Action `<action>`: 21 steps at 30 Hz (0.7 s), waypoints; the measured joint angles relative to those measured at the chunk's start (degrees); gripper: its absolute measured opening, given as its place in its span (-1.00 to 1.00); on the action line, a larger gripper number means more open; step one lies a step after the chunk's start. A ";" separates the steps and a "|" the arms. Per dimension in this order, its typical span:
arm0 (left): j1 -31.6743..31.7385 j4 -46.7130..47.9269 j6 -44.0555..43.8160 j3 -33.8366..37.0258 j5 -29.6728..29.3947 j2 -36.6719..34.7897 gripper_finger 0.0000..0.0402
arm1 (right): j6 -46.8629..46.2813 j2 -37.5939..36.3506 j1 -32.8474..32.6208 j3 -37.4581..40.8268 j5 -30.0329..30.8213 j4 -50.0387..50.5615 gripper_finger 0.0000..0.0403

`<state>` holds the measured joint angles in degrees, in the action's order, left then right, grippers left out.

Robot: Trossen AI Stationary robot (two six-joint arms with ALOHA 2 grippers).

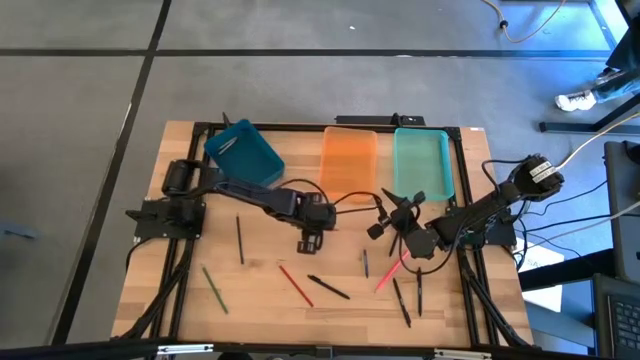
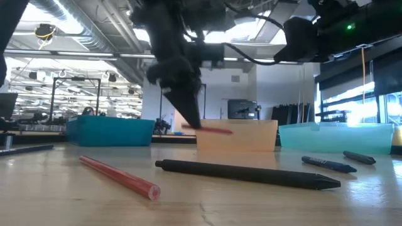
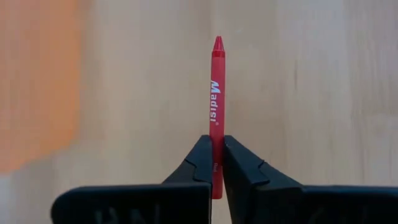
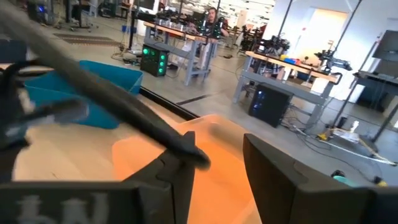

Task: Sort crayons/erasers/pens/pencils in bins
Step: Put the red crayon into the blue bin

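My left gripper (image 1: 310,240) is above the middle of the table and shut on a red crayon (image 3: 216,93). In the low view the crayon (image 2: 215,130) sticks out level from the fingertips, clear of the wood. My right gripper (image 1: 393,217) hovers near the orange bin (image 1: 348,160) with its fingers apart (image 4: 214,165). A long dark pen-like thing (image 4: 112,99) crosses its wrist view and ends at one fingertip. The blue bin (image 1: 243,150) and the teal bin (image 1: 422,165) stand at the far edge. My left gripper pinches the red crayon near its blunt end (image 3: 215,158) between the two fingers. The fingers come from above, pointing down, and lie across the crayon. The crayon is level and lifted clear of the table, with its tip (image 3: 217,42) pointing away from the fingers. My right gripper has the dark thing's end (image 4: 198,155) at one fingertip; I cannot tell whether they touch.
On the wood lie a dark pencil (image 1: 240,240), a green pencil (image 1: 214,288), a red pencil (image 1: 295,285), a black pen (image 1: 328,287), a blue pen (image 1: 365,262), a pink stick (image 1: 390,272) and two black pens (image 1: 402,300) near the front right.
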<state>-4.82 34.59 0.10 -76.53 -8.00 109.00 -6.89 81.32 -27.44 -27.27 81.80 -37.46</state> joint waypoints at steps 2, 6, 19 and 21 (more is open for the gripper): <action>-0.32 3.64 -0.90 -0.07 -2.05 -2.40 -0.95 | -0.44 -0.02 0.00 0.02 -0.78 -0.19 -0.31; -0.83 12.19 -2.93 -0.04 -7.50 -7.92 -0.94 | -0.48 -0.01 0.27 0.28 -0.38 0.38 -0.31; 6.46 24.58 -7.73 4.69 -24.29 -26.90 -0.94 | -2.37 -0.04 0.28 0.26 -0.74 1.32 -0.31; 9.39 24.01 -7.74 8.03 -24.85 -30.09 -0.94 | -3.37 -0.04 0.26 0.25 -0.78 1.79 -0.31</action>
<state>4.56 58.59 -7.64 -68.50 -32.85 78.91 -10.26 81.28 -27.18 -27.02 81.02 -35.67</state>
